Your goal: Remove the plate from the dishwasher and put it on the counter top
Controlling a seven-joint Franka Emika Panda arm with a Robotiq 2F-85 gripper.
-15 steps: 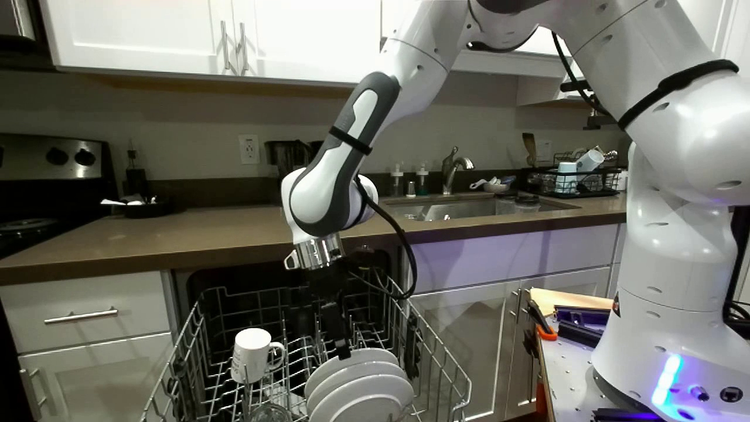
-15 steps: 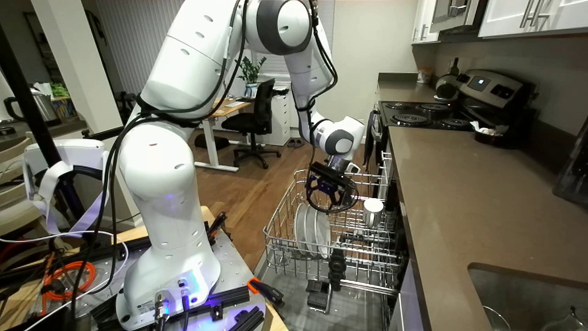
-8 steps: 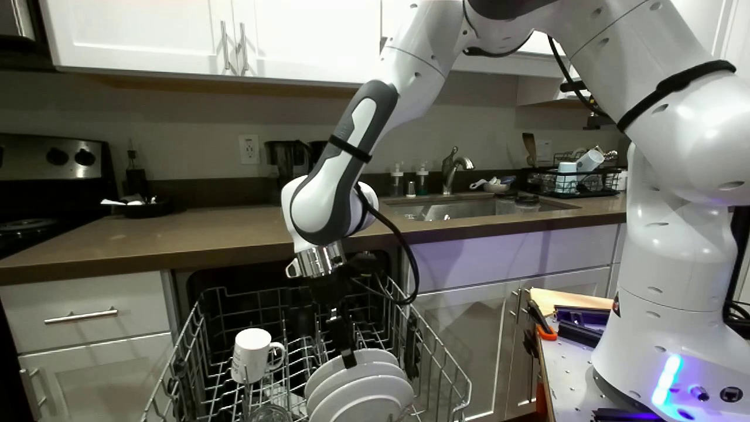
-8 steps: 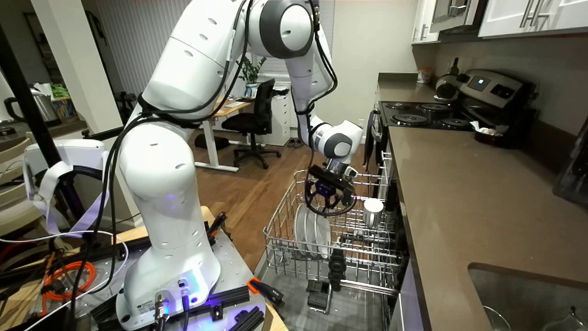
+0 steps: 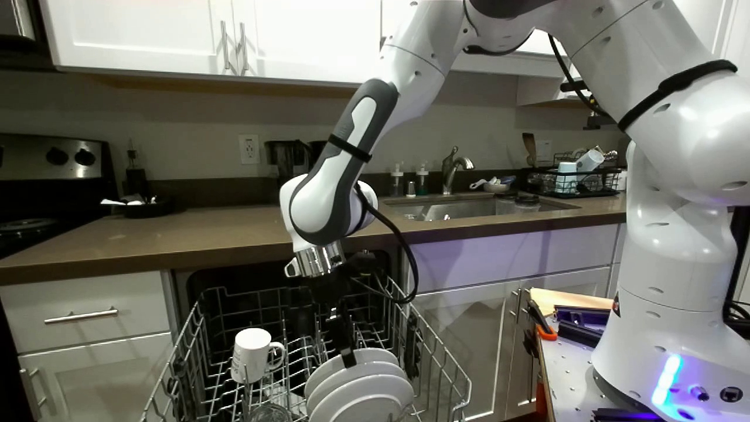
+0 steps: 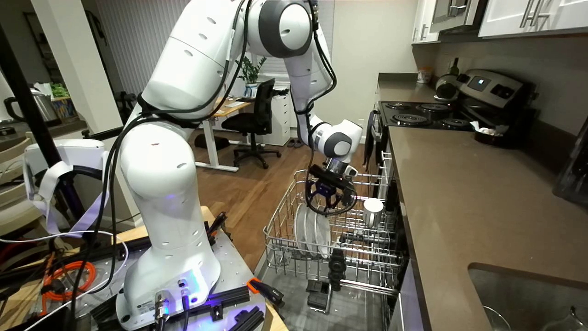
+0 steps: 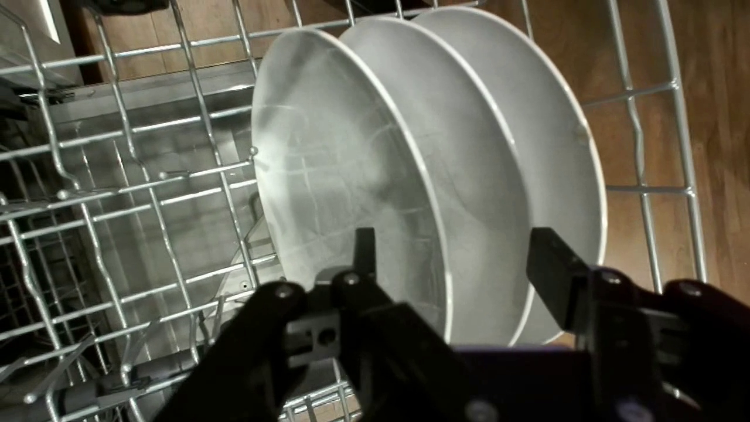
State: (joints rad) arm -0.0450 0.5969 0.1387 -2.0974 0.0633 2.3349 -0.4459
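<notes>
Three white round plates stand on edge in the dishwasher's wire rack [image 7: 682, 129]: a left plate [image 7: 328, 164], a middle plate [image 7: 486, 193] and a right plate [image 7: 554, 135] in the wrist view. The plates show in both exterior views [image 5: 366, 398] [image 6: 301, 227]. My gripper [image 7: 451, 252] is open above them, fingers pointing down. In the wrist view the left finger overlaps the left plate's face and the right finger overlaps the middle plate's rim. How deep the fingers reach is unclear. In an exterior view one fingertip [image 5: 348, 357] overlaps the back plate. The brown counter top [image 5: 211, 234] lies above the dishwasher [image 5: 234, 275].
A white mug [image 5: 249, 354] stands in the rack beside the plates. A clear glass [image 5: 270, 414] is at the rack's front. The rack's wire sides rise around the gripper. A black bowl [image 5: 143, 208] stands on the counter near the stove [image 6: 413, 115]. A sink [image 6: 528, 285] is set into it.
Over the last second my gripper has moved slightly lower and toward the plates; in the last half second it is almost still. The plates and mug have not moved.
</notes>
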